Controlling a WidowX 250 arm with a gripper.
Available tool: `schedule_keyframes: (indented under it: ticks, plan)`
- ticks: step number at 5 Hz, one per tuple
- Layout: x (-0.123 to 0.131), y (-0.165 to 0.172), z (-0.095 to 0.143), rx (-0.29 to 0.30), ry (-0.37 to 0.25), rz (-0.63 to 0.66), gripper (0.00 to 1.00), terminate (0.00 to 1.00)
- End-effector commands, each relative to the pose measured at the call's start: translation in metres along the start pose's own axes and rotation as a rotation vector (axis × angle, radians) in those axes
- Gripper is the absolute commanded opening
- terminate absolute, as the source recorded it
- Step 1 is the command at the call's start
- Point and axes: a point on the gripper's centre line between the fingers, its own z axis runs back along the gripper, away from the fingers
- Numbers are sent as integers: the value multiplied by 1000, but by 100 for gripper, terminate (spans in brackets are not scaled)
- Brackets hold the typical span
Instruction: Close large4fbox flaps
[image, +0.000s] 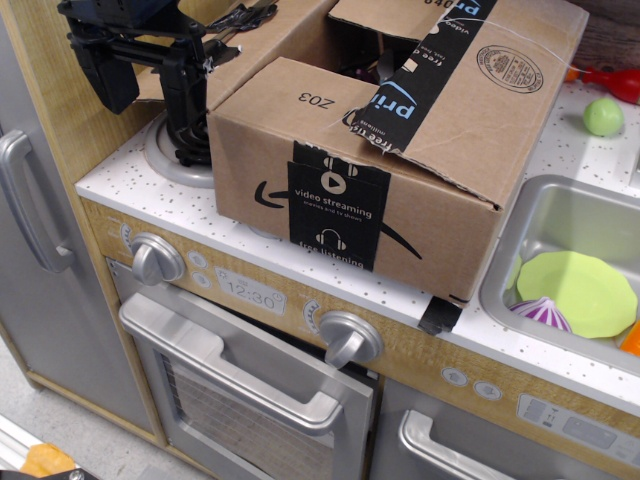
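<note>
Nearest my camera, two silver oven knobs (157, 258) are sitting above one oven door handle (225, 363), and I am counting a single clock panel between them. Behind that, on the white speckled counter (120, 172), the one cardboard box (380, 150) is resting over the stove area, just beside the sink (545, 215), where I am seeing one green plate (580, 290) and one purple item. I am making out three flaps (300, 95) lying mostly down, with a gap showing into the box; a fourth I cannot pick out. The taped flap is bulging upward, so I am judging it may spring back if pressed off-centre, and a sideways push could shove the whole box toward the sink. Farthest left, the black gripper (180, 100) is hanging beside the box's left wall; I cannot tell whether its jaws are apart.
</note>
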Motion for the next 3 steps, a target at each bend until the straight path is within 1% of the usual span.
schedule_keyframes:
  ticks: [1, 2, 3]
  plan:
    - [0, 0, 0, 0, 0, 0, 100, 0]
    - [2, 13, -15, -3, -79, -20, 100, 0]
    - [13, 28, -30, -6, -140, -80, 100, 0]
